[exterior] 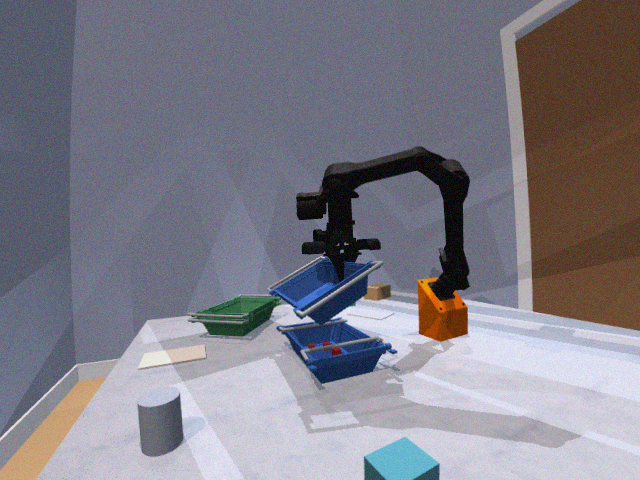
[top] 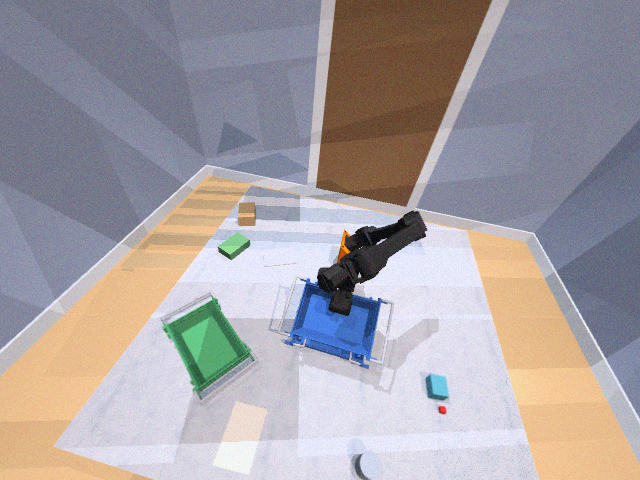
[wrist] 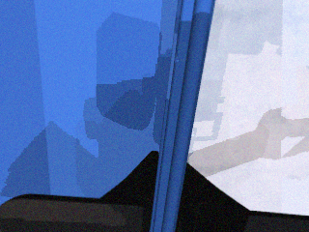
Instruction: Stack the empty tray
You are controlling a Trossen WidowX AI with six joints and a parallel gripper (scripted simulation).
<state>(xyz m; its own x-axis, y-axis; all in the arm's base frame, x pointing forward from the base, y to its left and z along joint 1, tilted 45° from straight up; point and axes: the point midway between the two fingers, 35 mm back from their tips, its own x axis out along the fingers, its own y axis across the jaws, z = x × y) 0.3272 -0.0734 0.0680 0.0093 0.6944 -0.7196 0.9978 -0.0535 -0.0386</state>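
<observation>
My gripper (exterior: 339,274) (wrist: 162,159) is shut on a side wall of the empty blue tray (top: 320,321) (exterior: 308,290) (wrist: 187,97). That tray hangs strongly tilted above the loaded tray, with its wire bars out at its ends. The loaded blue tray (exterior: 347,365) stands on the table and holds red blocks (exterior: 336,351). Its near bar (exterior: 343,346) and far bar (exterior: 312,325) lie across its top. The empty tray's lowest edge is close above the far part of the loaded tray; I cannot tell whether they touch. In the top view the held tray hides most of the loaded one.
A green tray (top: 206,341) (exterior: 242,313) stands to the left. A teal block (top: 437,387) (exterior: 402,459) and a small red cube (top: 442,409) lie front right, a grey cylinder (top: 369,466) (exterior: 160,423) in front. A brown block (top: 247,214) and a green block (top: 234,245) are behind.
</observation>
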